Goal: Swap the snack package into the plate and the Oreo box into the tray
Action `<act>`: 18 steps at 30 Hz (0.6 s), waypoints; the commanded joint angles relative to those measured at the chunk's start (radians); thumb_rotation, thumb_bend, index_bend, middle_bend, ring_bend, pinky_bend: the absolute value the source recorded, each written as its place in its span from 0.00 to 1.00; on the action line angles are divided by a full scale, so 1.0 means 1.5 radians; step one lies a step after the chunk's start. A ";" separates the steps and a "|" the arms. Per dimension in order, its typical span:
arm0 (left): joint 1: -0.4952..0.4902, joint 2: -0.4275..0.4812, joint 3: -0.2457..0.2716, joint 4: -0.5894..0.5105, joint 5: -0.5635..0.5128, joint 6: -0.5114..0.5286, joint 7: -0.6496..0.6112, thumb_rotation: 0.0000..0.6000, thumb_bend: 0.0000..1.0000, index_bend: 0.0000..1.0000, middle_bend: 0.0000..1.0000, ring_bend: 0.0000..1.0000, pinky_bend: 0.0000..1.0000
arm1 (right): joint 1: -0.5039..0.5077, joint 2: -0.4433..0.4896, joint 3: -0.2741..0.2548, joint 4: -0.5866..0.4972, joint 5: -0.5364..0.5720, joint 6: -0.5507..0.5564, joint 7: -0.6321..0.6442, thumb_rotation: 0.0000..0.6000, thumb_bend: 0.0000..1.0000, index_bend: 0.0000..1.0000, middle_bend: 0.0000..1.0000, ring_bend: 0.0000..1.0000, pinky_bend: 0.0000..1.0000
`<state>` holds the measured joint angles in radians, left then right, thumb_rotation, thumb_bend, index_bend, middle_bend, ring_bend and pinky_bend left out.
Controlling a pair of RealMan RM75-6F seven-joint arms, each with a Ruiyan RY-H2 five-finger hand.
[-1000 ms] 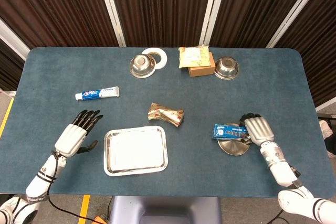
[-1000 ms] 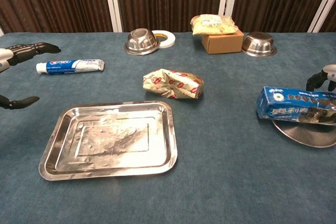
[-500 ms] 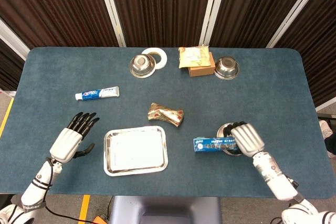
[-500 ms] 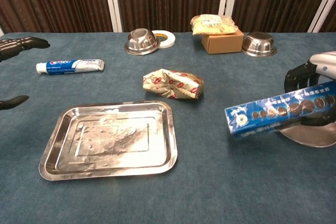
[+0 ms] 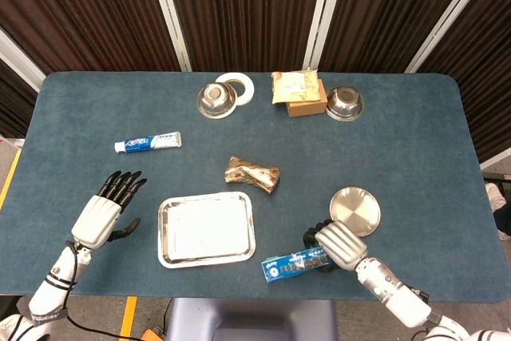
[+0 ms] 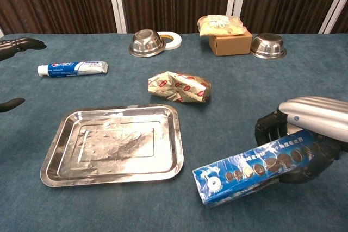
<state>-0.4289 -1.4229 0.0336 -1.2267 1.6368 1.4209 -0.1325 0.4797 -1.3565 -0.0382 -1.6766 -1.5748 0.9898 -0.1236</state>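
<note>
My right hand [image 5: 337, 244] [image 6: 308, 134] grips one end of the blue Oreo box [image 5: 296, 263] [image 6: 255, 166] and holds it tilted in the air, right of the tray. The steel tray [image 5: 206, 228] [image 6: 115, 143] lies bare at the front centre. A crinkled gold-and-red snack package [image 5: 252, 173] [image 6: 179, 86] rests on the cloth just beyond the tray. The round steel plate [image 5: 355, 211] sits bare behind my right hand in the head view; the chest view hides it. My left hand [image 5: 104, 213] hovers open left of the tray, only its fingertips [image 6: 16, 47] showing at the chest view's edge.
A toothpaste tube [image 5: 148, 142] [image 6: 72, 68] lies at the left. At the back stand a steel bowl [image 5: 215, 100] [image 6: 145, 42], a tape roll [image 5: 236, 85], a cardboard box [image 5: 306, 105] [image 6: 230, 43] topped by a yellow bag [image 5: 289, 85], and another bowl [image 5: 345, 103] [image 6: 267, 45].
My right hand has lifted the Oreo box off the plate and carried it left and toward the table's front edge. The plate is now bare. My left hand drifted slightly left.
</note>
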 commanded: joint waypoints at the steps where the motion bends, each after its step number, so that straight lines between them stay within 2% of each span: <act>1: 0.001 -0.001 -0.002 0.004 -0.002 -0.004 -0.003 1.00 0.35 0.00 0.00 0.00 0.03 | 0.016 -0.041 0.012 0.045 0.017 -0.021 0.020 1.00 0.37 0.54 0.46 0.40 0.40; 3: 0.001 -0.001 -0.004 0.007 -0.003 -0.007 -0.006 1.00 0.35 0.00 0.00 0.00 0.03 | 0.027 -0.053 0.015 0.071 0.017 -0.033 0.029 1.00 0.37 0.21 0.24 0.19 0.22; 4: 0.001 -0.002 -0.004 0.009 -0.004 -0.009 -0.008 1.00 0.35 0.00 0.00 0.00 0.03 | 0.031 -0.055 0.016 0.078 0.018 -0.039 0.033 1.00 0.37 0.08 0.13 0.09 0.11; 5: 0.002 -0.002 -0.005 0.012 -0.003 -0.010 -0.010 1.00 0.35 0.00 0.00 0.00 0.03 | 0.036 -0.055 0.018 0.085 0.020 -0.044 0.039 1.00 0.35 0.02 0.07 0.04 0.05; 7: 0.002 -0.004 -0.005 0.015 -0.003 -0.011 -0.013 1.00 0.35 0.00 0.00 0.00 0.03 | 0.041 -0.048 0.019 0.086 0.021 -0.048 0.052 1.00 0.31 0.00 0.00 0.00 0.00; 12: 0.003 -0.005 -0.008 0.024 -0.004 -0.016 -0.022 1.00 0.35 0.00 0.00 0.00 0.03 | 0.046 0.009 0.008 0.055 0.008 -0.047 0.093 1.00 0.24 0.00 0.00 0.00 0.00; 18: 0.006 -0.003 -0.007 0.026 -0.003 -0.015 -0.027 1.00 0.35 0.00 0.00 0.00 0.03 | 0.037 0.060 0.006 0.032 0.003 -0.021 0.127 1.00 0.24 0.00 0.00 0.00 0.00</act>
<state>-0.4212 -1.4284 0.0223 -1.1891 1.6320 1.3979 -0.1709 0.5436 -1.3017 -0.0290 -1.6134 -1.5670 0.9331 0.0410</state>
